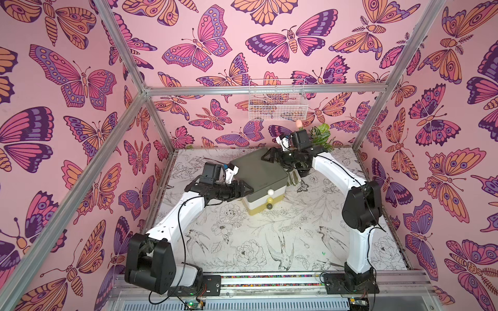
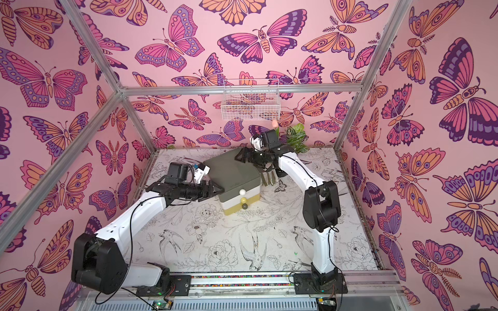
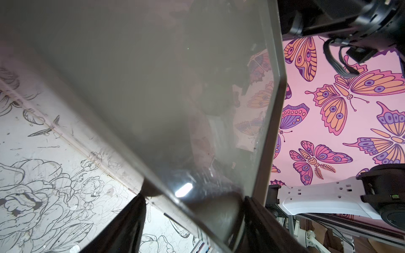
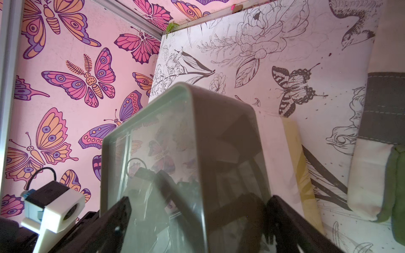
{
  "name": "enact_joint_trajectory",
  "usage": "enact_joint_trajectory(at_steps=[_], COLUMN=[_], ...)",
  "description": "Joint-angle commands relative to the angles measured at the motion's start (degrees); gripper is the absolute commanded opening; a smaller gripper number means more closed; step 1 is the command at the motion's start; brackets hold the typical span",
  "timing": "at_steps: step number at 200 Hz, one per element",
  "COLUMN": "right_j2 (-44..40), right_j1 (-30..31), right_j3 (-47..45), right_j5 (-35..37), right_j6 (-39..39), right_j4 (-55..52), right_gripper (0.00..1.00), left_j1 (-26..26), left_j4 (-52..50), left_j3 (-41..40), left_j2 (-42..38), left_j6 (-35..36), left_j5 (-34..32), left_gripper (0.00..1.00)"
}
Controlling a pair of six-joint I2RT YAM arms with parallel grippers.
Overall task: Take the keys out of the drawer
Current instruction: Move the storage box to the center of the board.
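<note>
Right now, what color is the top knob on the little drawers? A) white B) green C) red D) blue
A: in both top views the top knob on the drawer unit is white, above a yellow knob and a dark knob.

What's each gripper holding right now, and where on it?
Neither holds keys. Left gripper straddles the near corner of the drawer unit top, and right gripper straddles its far corner. The right one is open, not clamped; whether the left one is clamped cannot be told.
</note>
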Motion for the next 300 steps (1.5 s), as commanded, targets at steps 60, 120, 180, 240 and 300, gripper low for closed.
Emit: enact_joint_trajectory(at_steps=[60, 120, 180, 240, 300], right_j2=[11.6, 7.5, 2.8, 1.4, -2.6], right_j1=[5.2, 5.2, 5.3, 4.3, 1.9], right_j3=[16.2, 9.6, 2.5, 7.0, 11.2], right_j5=[-11.1, -9.9, -7.4, 7.2, 11.8], right_j6=[-0.2, 3.7, 5.8, -0.9, -4.4], right_j4=[-15.7, -13.4, -12.9, -20.4, -18.1], right_gripper=[0.99, 0.99, 0.99, 0.99, 0.99], left_j1=[0.8, 2.9, 3.7, 4.8, 7.6], left_j4=[-2.0, -3.1, -3.7, -7.3, -10.8], left_j3=[-1.5, 0.5, 1.2, 0.7, 3.4], left_j2=[-2.6, -3.2, -3.7, -5.0, -8.7], left_j6=[1.1, 1.6, 1.7, 4.3, 7.7], left_j5=[2.9, 3.4, 4.8, 2.9, -3.0], left_gripper=[0.77, 0.80, 0.82, 0.83, 1.00])
